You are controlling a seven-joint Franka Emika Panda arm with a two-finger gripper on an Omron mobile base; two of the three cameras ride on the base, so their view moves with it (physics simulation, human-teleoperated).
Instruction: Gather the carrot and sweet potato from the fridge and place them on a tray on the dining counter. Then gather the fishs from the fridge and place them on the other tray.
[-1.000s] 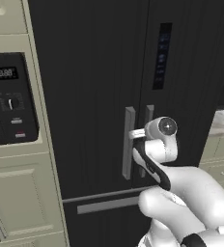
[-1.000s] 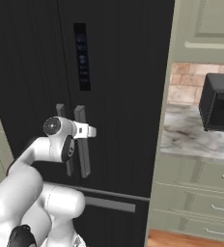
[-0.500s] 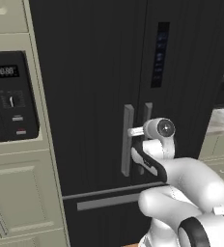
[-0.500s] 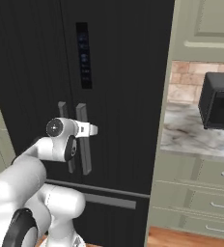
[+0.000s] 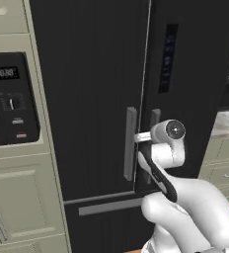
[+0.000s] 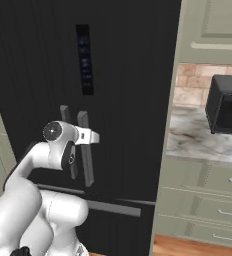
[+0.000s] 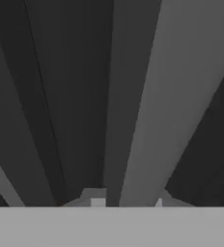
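Tall black French-door fridge, right door just ajar, centre frame. Long grey vertical handle of right door, mid-height. Two-finger gripper of white arm, closed on that handle. Beige wall-oven cabinet, left edge. Marble-topped side counter, right.

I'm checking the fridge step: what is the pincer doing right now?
Pincer: closed on the fridge door handle, right door just ajar.
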